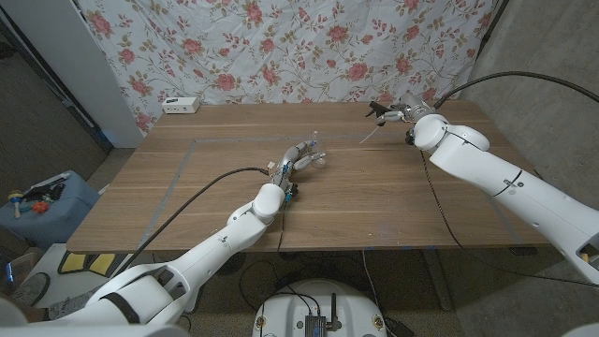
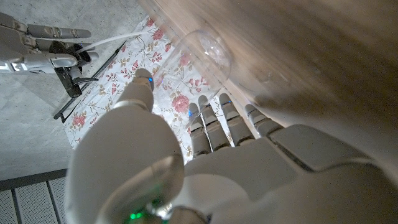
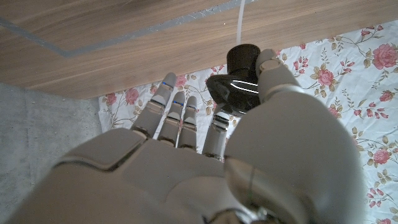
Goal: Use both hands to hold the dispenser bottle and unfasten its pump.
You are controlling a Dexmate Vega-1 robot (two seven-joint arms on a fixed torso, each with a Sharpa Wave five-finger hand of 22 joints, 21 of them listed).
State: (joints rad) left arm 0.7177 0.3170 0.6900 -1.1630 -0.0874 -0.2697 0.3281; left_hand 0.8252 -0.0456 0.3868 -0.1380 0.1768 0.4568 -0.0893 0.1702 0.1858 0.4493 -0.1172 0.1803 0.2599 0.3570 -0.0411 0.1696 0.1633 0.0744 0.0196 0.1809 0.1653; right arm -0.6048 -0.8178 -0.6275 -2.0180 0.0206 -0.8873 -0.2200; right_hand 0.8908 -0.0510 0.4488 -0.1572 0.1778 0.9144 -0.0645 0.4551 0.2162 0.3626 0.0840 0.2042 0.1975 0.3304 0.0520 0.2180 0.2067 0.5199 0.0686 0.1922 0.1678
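Right hand (image 1: 393, 114) raised, clutching pump (image 3: 241, 73).

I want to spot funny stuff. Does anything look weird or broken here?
Yes: the pump is off the bottle. The right hand holds the black pump up over the table's far edge, its white tube dangling. The left hand holds the clear bottle mid-table. Nothing looks spilled or broken.

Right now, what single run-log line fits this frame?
left robot hand: holds clear bottle on table | right robot hand: holds black pump, tube out | pump: off bottle
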